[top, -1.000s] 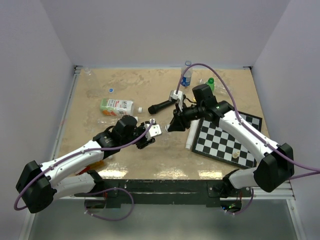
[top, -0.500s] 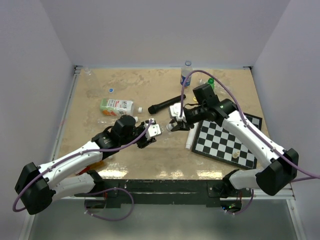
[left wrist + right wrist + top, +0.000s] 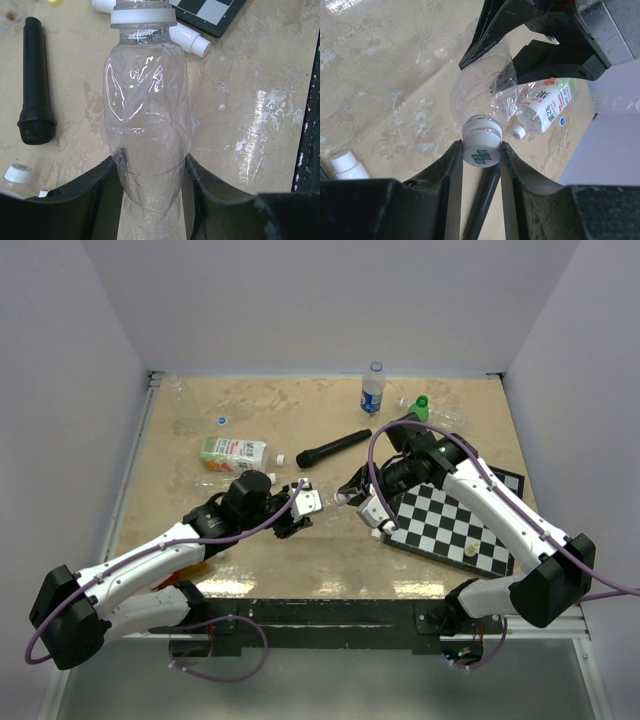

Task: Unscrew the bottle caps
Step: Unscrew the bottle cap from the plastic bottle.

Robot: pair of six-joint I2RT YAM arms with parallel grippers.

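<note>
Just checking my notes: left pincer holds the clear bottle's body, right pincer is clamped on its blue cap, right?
The cap is white, not blue, as the right wrist view shows. Otherwise right: left pincer holds the clear bottle by its body, right pincer clamps that cap.

Bright even light, white glare on table (image 3: 257,107), glints on bottle (image 3: 145,85), soft shadows

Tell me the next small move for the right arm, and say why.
Probably open the right end effector to regrip the white cap for another twist. Its jaws are shut on that cap, which sits on the neck, and the left end effector clamps the clear bottle by its body, bracing it against the turn.
</note>
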